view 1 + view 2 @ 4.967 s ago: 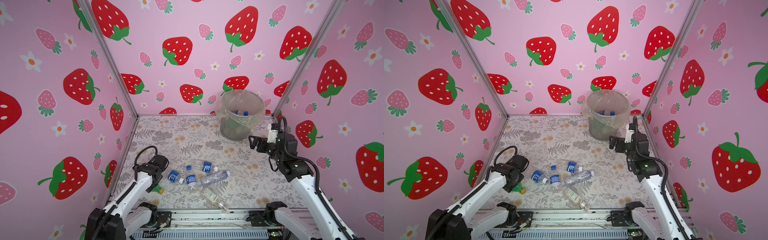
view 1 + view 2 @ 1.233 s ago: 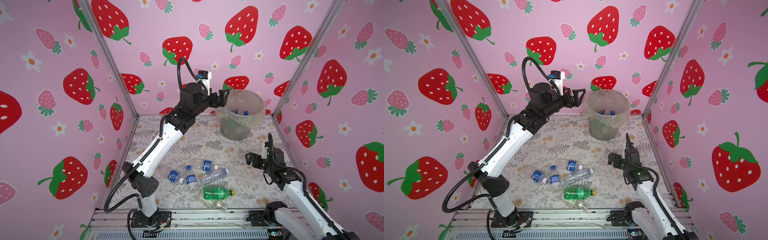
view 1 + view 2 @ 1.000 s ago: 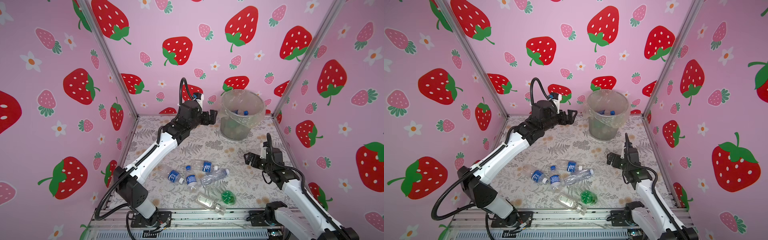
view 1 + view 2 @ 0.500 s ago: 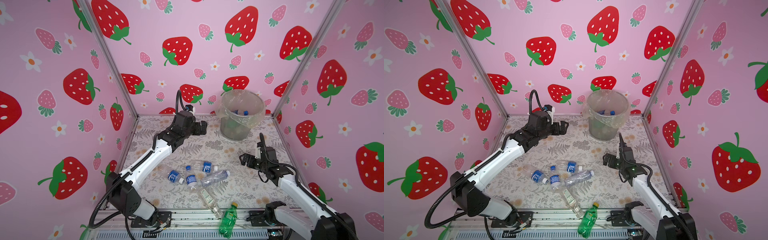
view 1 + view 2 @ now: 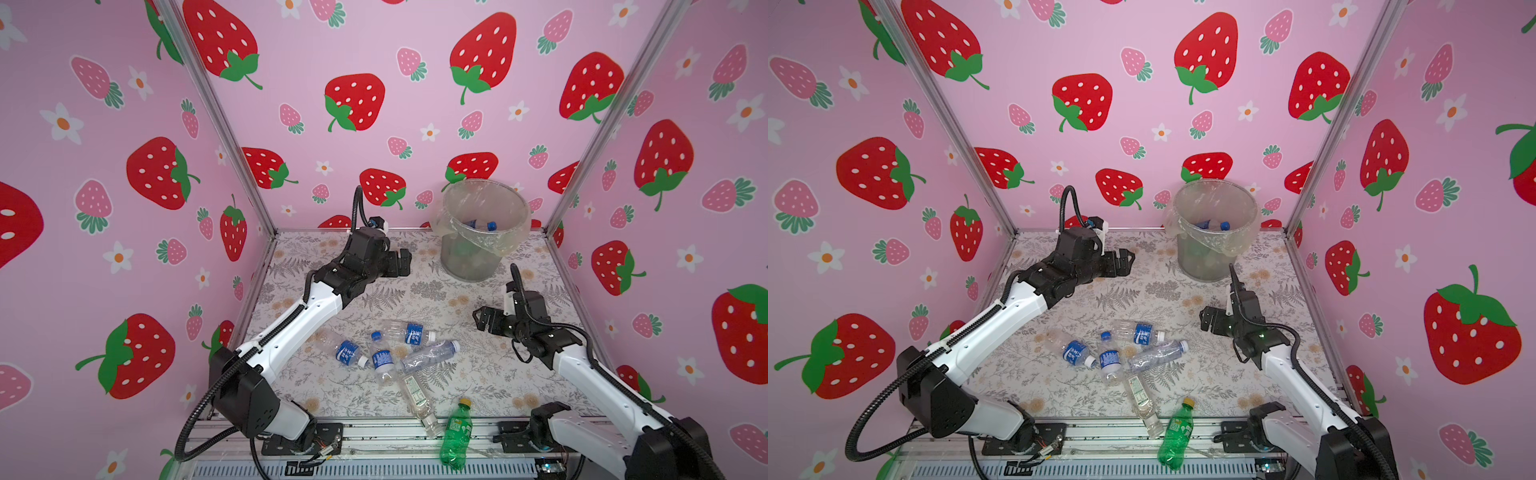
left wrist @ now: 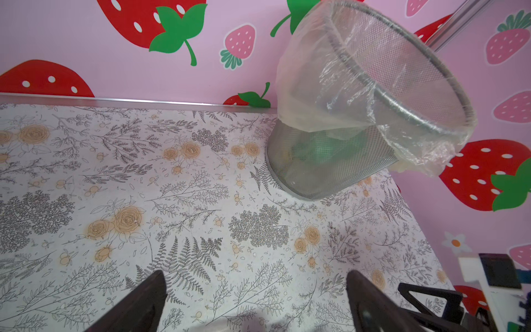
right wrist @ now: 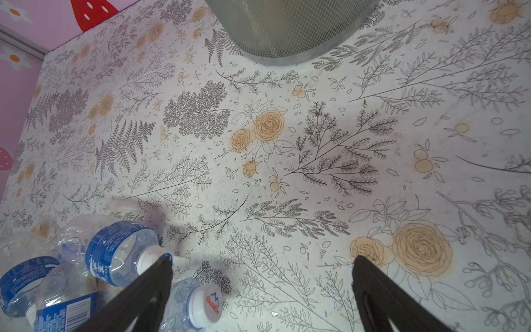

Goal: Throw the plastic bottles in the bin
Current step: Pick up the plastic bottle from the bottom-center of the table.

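The bin (image 5: 484,232) (image 5: 1214,232) stands at the back right with bottles inside. Several clear plastic bottles (image 5: 409,332) (image 5: 1144,332) lie clustered on the table's front middle. A green bottle (image 5: 457,432) (image 5: 1177,434) lies across the front rail, off the mat. My left gripper (image 5: 401,262) (image 6: 255,290) is open and empty, hovering left of the bin (image 6: 330,161). My right gripper (image 5: 482,322) (image 7: 261,264) is open and empty, just right of the cluster; a blue-labelled bottle (image 7: 120,253) and a capped one (image 7: 198,301) lie beside one finger (image 7: 149,287).
Pink strawberry walls close in the left, back and right sides. A metal rail (image 5: 374,436) with both arm bases runs along the front edge. The bin's base (image 7: 287,28) is ahead of the right gripper.
The green bottle moved forward off the mat onto the front rail. My left arm dropped and drew back from the bin. My right gripper edged left toward the bottles.
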